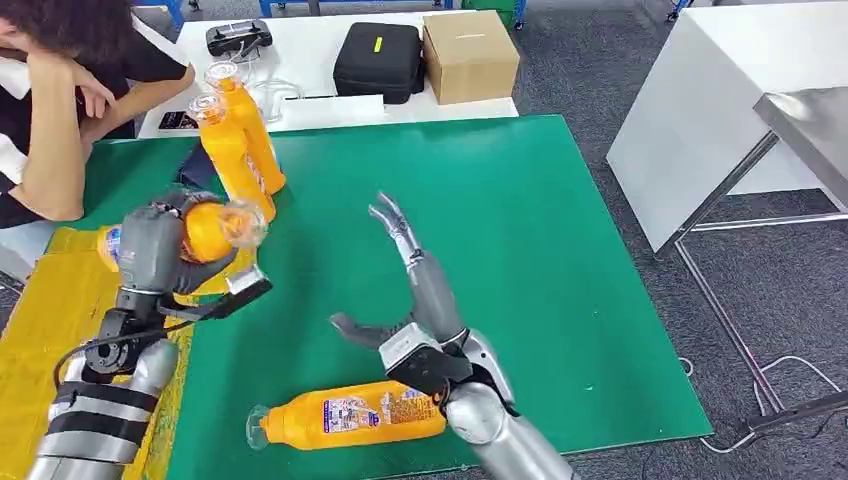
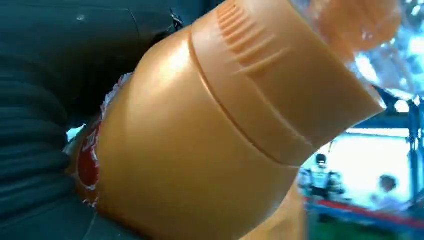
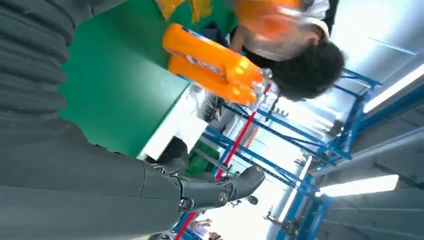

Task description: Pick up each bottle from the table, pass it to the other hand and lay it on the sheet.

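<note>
Orange upright bottles (image 1: 240,140) stand near a seated person (image 1: 60,110).

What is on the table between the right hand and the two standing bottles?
Only bare green mat lies between the right hand and the standing bottles, in the head view.

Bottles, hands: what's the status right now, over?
Left hand holds an orange bottle above the yellow sheet. Right hand open, empty. One bottle lying on the table, two standing bottles. Nothing blocking.
</note>
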You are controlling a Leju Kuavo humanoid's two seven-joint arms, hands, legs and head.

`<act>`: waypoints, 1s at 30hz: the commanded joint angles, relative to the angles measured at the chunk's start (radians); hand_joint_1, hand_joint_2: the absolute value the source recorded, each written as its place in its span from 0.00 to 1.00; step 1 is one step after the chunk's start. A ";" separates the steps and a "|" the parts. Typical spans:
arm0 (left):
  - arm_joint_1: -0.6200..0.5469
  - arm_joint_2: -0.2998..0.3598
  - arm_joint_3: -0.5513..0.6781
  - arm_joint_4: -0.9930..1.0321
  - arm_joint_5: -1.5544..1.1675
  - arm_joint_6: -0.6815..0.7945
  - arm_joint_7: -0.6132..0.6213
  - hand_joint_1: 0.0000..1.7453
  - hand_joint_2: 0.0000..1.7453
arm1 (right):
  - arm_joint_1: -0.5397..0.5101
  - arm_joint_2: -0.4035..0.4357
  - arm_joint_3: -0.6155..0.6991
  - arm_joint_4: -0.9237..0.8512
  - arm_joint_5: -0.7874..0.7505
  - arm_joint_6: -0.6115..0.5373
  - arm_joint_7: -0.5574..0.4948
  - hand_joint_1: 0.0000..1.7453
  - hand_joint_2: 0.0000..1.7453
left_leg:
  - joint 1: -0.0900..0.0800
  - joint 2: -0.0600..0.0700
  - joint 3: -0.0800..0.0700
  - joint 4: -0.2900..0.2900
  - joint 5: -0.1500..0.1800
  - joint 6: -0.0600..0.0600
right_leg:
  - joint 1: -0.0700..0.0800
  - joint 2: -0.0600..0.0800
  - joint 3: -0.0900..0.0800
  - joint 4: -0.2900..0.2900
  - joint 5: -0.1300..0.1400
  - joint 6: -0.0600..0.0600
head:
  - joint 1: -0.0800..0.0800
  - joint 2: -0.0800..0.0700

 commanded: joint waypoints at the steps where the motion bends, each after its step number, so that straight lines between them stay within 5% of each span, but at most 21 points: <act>1: -0.051 0.084 -0.072 0.272 -0.112 0.027 0.049 1.00 1.00 | -0.013 -0.054 -0.011 -0.044 -0.006 0.014 0.007 0.00 1.00 | 0.002 -0.002 0.006 0.000 -0.002 -0.001 | 0.001 0.000 0.006 -0.001 -0.002 -0.002 | 0.000 0.000; 5: -0.107 0.134 -0.227 0.468 -0.151 0.004 0.160 1.00 1.00 | -0.009 -0.072 0.002 -0.064 -0.009 0.017 0.004 0.00 1.00 | 0.001 -0.004 0.005 -0.001 -0.001 -0.001 | 0.001 -0.002 0.005 -0.001 -0.002 -0.002 | 0.000 0.000; 11: -0.184 0.079 -0.140 0.738 -0.139 0.001 0.190 1.00 1.00 | 0.001 -0.079 0.004 -0.080 -0.010 0.015 0.003 0.00 1.00 | 0.001 -0.003 0.004 0.000 -0.001 -0.001 | 0.001 -0.001 0.005 -0.001 -0.002 -0.002 | 0.000 0.000; 17: -0.191 0.050 -0.090 0.786 -0.119 0.022 0.199 1.00 1.00 | -0.006 -0.080 0.020 -0.060 0.000 0.028 0.007 0.00 1.00 | 0.002 -0.003 0.004 0.000 -0.002 -0.001 | 0.001 -0.001 0.005 -0.001 -0.002 -0.002 | 0.000 0.000; 18: -0.191 0.046 -0.084 0.789 -0.117 0.021 0.198 0.23 1.00 | -0.009 -0.083 0.026 -0.056 0.009 0.033 0.011 0.00 1.00 | 0.002 -0.004 0.006 0.001 -0.003 -0.002 | 0.002 -0.002 0.007 0.000 -0.003 -0.002 | 0.000 0.000; 19: -0.193 0.033 -0.065 0.797 -0.127 0.026 0.200 0.00 1.00 | -0.021 -0.089 0.045 -0.043 0.039 0.050 0.029 0.00 1.00 | 0.001 -0.003 0.005 0.000 -0.002 -0.001 | 0.001 -0.002 0.005 -0.001 -0.002 -0.002 | 0.000 0.000; 30: -0.173 -0.031 0.046 0.757 -0.020 0.085 0.075 0.00 1.00 | -0.092 -0.153 0.200 0.046 0.163 0.200 0.063 0.00 1.00 | 0.001 -0.002 0.004 -0.001 -0.001 -0.001 | 0.001 0.000 0.005 -0.001 -0.001 -0.001 | 0.000 0.000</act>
